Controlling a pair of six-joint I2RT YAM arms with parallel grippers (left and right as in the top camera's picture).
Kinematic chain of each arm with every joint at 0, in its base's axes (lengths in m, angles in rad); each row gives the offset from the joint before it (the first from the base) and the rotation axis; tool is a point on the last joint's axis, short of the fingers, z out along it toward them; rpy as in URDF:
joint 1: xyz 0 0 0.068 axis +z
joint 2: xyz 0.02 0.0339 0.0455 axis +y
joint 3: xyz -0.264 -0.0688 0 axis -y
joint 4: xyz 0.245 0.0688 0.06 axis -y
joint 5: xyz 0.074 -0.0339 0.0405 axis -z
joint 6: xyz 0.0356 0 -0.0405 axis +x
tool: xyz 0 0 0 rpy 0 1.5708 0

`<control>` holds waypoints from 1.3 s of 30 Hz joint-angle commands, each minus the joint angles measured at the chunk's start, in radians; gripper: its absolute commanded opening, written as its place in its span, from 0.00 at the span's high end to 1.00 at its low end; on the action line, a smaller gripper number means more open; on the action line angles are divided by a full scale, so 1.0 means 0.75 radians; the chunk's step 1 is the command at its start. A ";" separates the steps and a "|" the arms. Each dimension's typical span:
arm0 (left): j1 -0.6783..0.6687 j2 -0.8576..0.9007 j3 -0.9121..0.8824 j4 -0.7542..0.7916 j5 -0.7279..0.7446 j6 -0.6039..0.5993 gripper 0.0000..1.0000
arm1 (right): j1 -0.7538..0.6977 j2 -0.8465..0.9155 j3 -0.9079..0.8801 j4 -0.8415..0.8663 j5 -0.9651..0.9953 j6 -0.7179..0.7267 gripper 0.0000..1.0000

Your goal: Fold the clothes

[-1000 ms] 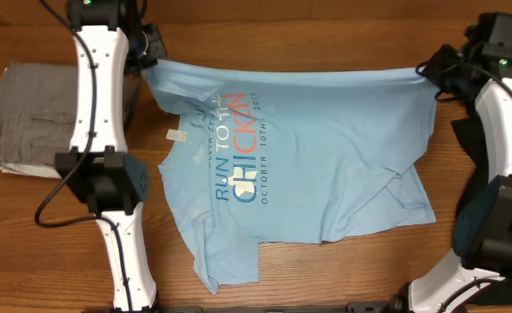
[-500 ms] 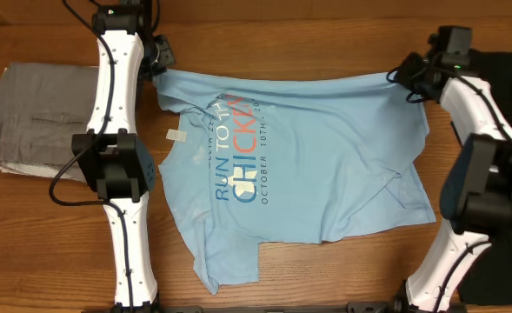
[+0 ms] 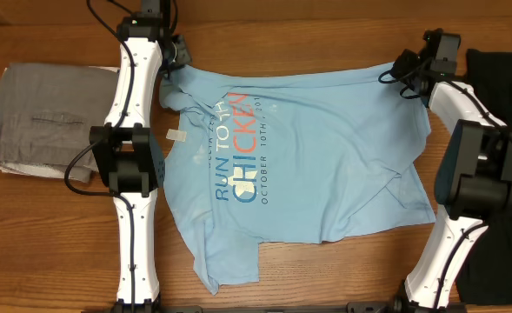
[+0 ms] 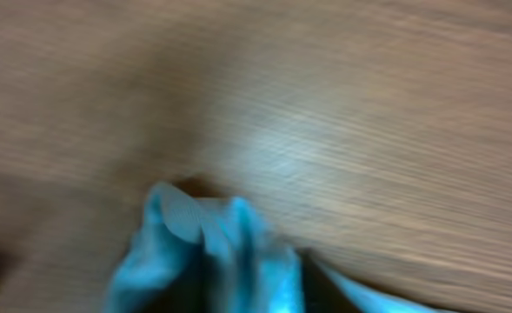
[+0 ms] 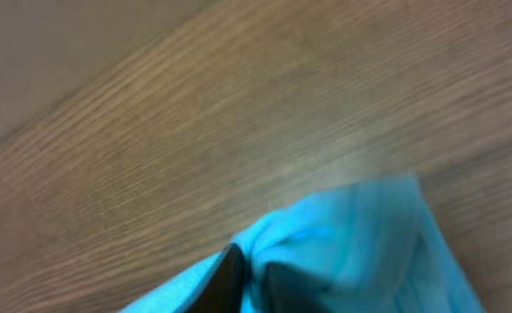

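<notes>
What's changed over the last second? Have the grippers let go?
The left gripper and right gripper moved inward toward each other, dragging the far corners of the T-shirt along, so that edge went slack. Whether they have let go is unclear. The shirt's print and near hem and the folded grey garment stayed put.
</notes>
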 commanded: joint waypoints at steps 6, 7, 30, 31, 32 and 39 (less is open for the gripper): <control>0.014 -0.097 0.159 -0.042 0.257 0.092 0.00 | -0.021 -0.115 0.136 -0.107 -0.078 -0.044 0.00; 0.012 -0.119 0.177 -0.057 0.258 0.091 0.00 | -0.026 -0.139 0.155 -0.156 -0.113 -0.043 0.00; -0.249 -0.235 0.145 -0.744 0.163 0.143 0.37 | -0.040 -0.291 0.169 -1.454 -0.195 0.008 0.27; -0.252 -0.235 0.145 -0.719 0.163 0.143 0.50 | -0.042 -0.291 0.169 -1.440 -0.192 0.006 0.31; -0.253 -0.235 0.145 -0.682 0.162 0.144 0.59 | -0.043 -0.291 0.169 -1.426 -0.184 -0.013 0.32; -0.241 -0.235 0.145 -0.433 0.157 0.089 0.93 | -0.104 -0.291 0.174 -1.372 -0.246 0.008 0.31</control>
